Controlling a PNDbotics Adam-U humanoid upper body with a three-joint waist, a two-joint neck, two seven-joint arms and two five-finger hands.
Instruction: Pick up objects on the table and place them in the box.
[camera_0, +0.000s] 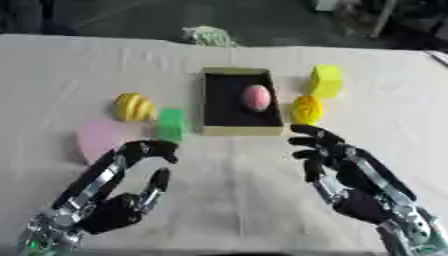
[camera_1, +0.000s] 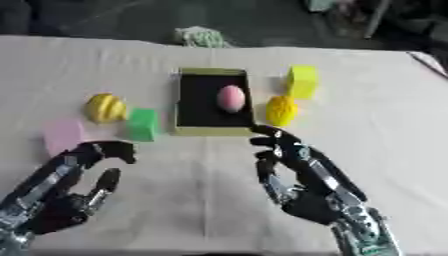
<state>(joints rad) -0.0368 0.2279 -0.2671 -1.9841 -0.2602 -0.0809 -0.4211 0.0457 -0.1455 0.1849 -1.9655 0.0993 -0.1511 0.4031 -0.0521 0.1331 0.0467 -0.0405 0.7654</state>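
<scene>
Pale cloth covers the big surface (camera_0: 227, 200), and it is dark beyond the far edge.

Both arms come in from the bottom. The left robot hand (camera_0: 131, 172) sits at 7 o'clock with its fingers bent but apart, and it holds nothing. The right robot hand (camera_0: 328, 150) sits at 5 o'clock with its fingers spread and also holds nothing. It points toward the toys at 2 o'clock, but it is holding still.

The dark open box with tan walls (camera_0: 241, 131) sits in the middle, where both hands can reach it. A pink egg-shaped toy (camera_0: 255, 97) already lies inside.

Five toys still wait outside. At 9 o'clock are a flat pink piece (camera_0: 98, 136), a striped yellow round toy (camera_0: 134, 107) and a green block (camera_0: 171, 123). At 2 o'clock are a yellow block (camera_0: 325, 81) and a bumpy yellow round toy (camera_0: 306, 109), just beside the box.
</scene>
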